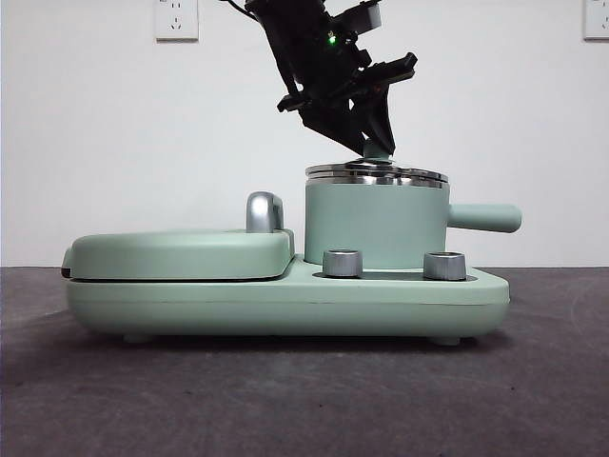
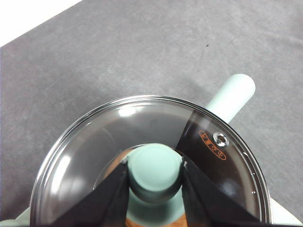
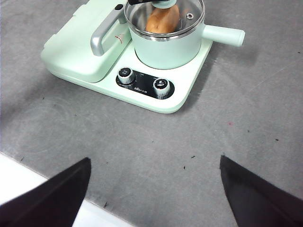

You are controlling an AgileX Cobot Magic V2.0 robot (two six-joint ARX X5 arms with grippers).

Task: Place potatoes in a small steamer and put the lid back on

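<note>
The mint-green small steamer (image 1: 376,227) stands on the right half of the cooker base, its stubby handle (image 1: 485,217) pointing right. The glass lid (image 1: 376,173) lies on the steamer's steel rim. My left gripper (image 1: 377,149) comes down from above and is shut on the lid's green knob (image 2: 155,171), one jaw on each side. The orange-brown potato (image 3: 162,20) lies inside the steamer and shows through the glass. My right gripper (image 3: 154,189) is open and empty, held high over the table in front of the cooker.
The flat griddle cover (image 1: 181,252) with its chrome handle (image 1: 265,211) lies left of the steamer. Two steel dials (image 1: 343,263) (image 1: 444,265) sit on the base (image 1: 285,307). Grey table (image 3: 213,142) surrounds the cooker; a white wall is behind.
</note>
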